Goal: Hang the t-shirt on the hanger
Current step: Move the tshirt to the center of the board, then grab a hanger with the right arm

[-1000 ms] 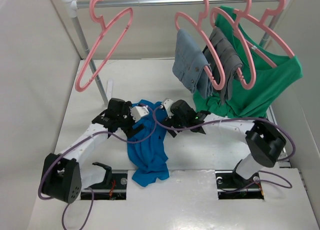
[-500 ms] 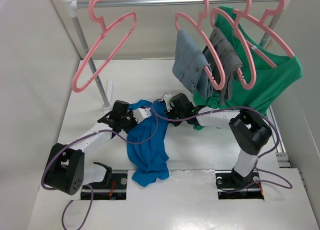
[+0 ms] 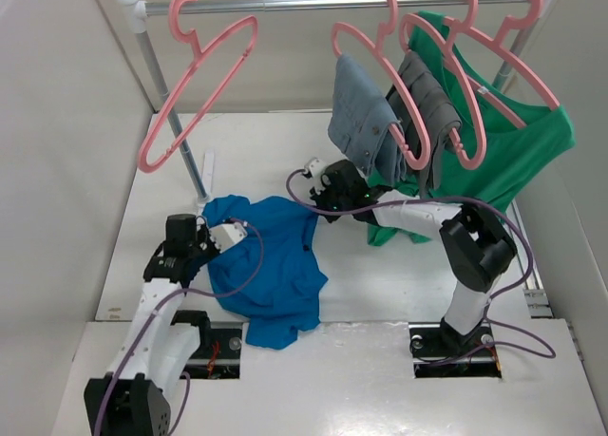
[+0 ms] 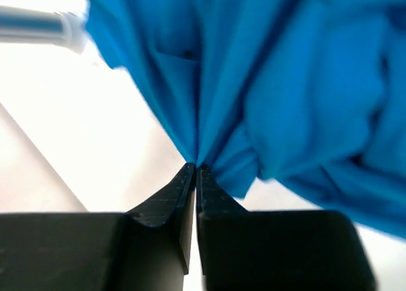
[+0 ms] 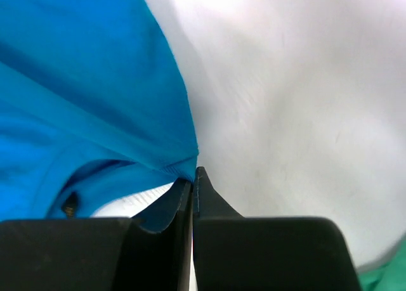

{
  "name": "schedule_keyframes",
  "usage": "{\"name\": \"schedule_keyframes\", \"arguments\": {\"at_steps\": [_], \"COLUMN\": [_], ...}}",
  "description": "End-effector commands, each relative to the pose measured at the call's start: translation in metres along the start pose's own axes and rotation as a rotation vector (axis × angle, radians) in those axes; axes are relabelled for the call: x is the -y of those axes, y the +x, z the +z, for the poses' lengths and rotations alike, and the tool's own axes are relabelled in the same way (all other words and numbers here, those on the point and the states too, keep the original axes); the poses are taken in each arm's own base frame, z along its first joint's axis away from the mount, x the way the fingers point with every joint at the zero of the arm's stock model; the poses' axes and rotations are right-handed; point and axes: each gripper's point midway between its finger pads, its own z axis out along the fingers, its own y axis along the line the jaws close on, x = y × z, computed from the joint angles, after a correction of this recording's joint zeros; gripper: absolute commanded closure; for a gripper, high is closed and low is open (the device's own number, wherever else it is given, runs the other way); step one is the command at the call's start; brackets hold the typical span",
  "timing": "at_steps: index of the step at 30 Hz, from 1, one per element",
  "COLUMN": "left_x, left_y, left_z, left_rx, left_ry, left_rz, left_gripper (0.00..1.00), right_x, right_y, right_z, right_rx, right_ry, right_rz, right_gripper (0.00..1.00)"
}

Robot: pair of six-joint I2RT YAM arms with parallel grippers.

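Left gripper [image 4: 195, 170] and right gripper [image 5: 193, 172] are each clamping t-shirt [image 3: 275, 265] folds mid-table, plain only in wrist views; green shirt [image 3: 513, 161] is maybe touching the right arm [image 3: 418, 216].

Cloth overruns both wrist views.
In the left wrist view the t-shirt [image 4: 285, 82] runs off the top and right edges beyond the left hand [image 4: 195, 172], and a blurred pale bar [image 4: 38, 28] up-left of it is cut by the frame. Ahead of the right hand [image 5: 193, 175] the bench [image 5: 285, 113] is smeared; a dark mark [image 5: 70, 205] left of it is unreadable, and a green sliver [image 5: 388, 275] is clipped low right.
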Motion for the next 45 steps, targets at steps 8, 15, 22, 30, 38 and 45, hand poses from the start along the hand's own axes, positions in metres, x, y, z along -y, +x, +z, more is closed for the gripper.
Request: {"name": "schedule_keyframes", "arguments": {"at_steps": [8, 15, 22, 30, 38, 45], "left_x": [0.016, -0.018, -0.010, -0.002, -0.002, -0.005], "left_y": [0.035, -0.005, -0.019, -0.015, -0.013, -0.011], "left_z": [-0.020, -0.039, -0.045, -0.044, -0.042, -0.041], "left_rx": [-0.133, 0.048, 0.170, 0.193, 0.176, 0.166], "left_ry": [-0.019, -0.175, -0.177, -0.187, -0.186, -0.198], "left_rz": [-0.090, -0.233, -0.188, -0.184, -0.233, -0.257], "left_gripper": [0.27, 0.25, 0.25, 0.25, 0.25, 0.25], "right_x": [-0.042, -0.078, -0.153, -0.188, -0.196, -0.241], "right_y": [-0.031, -0.036, -0.102, -0.275, -0.379, -0.422], "right_z": [-0.017, -0.080, -0.173, -0.322, -0.393, -0.380], "right_rx": [-0.039, 0.000, 0.160, 0.724, 1.178, 1.275], "right_ry": [0.041, 0.093, 0.053, -0.125, -0.187, -0.374], "right_rz": [-0.267, -0.280, -0.351, -0.160, 0.078, 0.153], "right_gripper": [0.39, 0.30, 0.29, 0.01, 0.01, 0.01]}}
